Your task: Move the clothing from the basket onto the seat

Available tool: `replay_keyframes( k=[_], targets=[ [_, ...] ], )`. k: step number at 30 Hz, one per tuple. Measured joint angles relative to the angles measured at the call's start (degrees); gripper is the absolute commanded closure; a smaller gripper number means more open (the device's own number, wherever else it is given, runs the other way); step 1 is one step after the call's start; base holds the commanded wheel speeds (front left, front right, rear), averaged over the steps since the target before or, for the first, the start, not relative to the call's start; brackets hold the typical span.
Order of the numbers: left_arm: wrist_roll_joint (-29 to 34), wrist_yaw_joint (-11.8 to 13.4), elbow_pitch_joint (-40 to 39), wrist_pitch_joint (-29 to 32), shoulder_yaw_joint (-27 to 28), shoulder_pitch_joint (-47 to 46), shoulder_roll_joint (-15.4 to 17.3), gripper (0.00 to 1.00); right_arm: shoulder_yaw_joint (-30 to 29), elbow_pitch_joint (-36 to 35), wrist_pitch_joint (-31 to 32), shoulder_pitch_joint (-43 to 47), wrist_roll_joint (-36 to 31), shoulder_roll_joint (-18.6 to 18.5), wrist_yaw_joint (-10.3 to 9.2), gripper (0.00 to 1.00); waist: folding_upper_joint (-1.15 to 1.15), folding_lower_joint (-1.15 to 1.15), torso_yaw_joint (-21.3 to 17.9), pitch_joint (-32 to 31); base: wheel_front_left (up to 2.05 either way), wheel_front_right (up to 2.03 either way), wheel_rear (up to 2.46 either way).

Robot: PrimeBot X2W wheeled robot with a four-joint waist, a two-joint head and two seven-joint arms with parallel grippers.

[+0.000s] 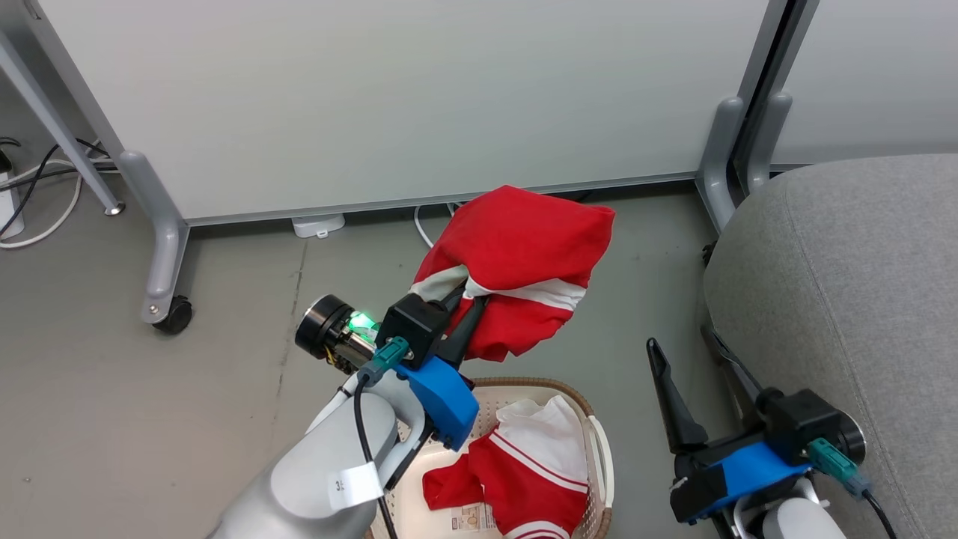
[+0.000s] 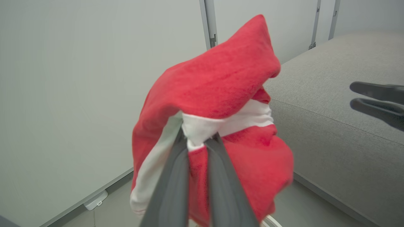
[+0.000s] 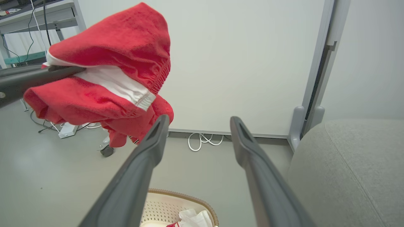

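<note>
One red garment (image 1: 524, 247) w/ a white stripe is held bunched in mid-air, pinched at the stripe by the left pincer (image 1: 465, 290), above & beyond the basket (image 1: 555, 385). A 2nd garment (image 1: 535, 468), red & white, is seen crumpled inside that cream, perforated, brown-rimmed basket. The grey fabric seat (image 1: 861, 284) is seen to the right, apart from both.

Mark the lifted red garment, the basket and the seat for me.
lifted red garment (image 1: 524, 239): head view, on its upper red panel.
basket (image 1: 539, 382): head view, on the brown woven far rim.
seat (image 1: 861, 262): head view, on the bare grey top of the cushion.
</note>
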Motion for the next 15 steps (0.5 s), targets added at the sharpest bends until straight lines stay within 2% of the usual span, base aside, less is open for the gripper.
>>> replay_keyframes(
  k=[9,15],
  targets=[
    [1.6,-0.5,-0.2,0.0,0.1,-0.4,-0.7,1.0,6.1,2.0,0.0,-7.0,0.6,-0.1,0.0,0.0,0.0,0.0,0.9,1.6,0.0,0.0,0.0],
    [2.6,-1.0,-0.4,0.0,-0.2,-1.3,-1.7,1.0,8.2,5.1,0.0,-11.0,3.5,-0.9,0.0,0.0,0.0,0.0,2.1,3.0,0.0,0.0,0.0]
  ],
)
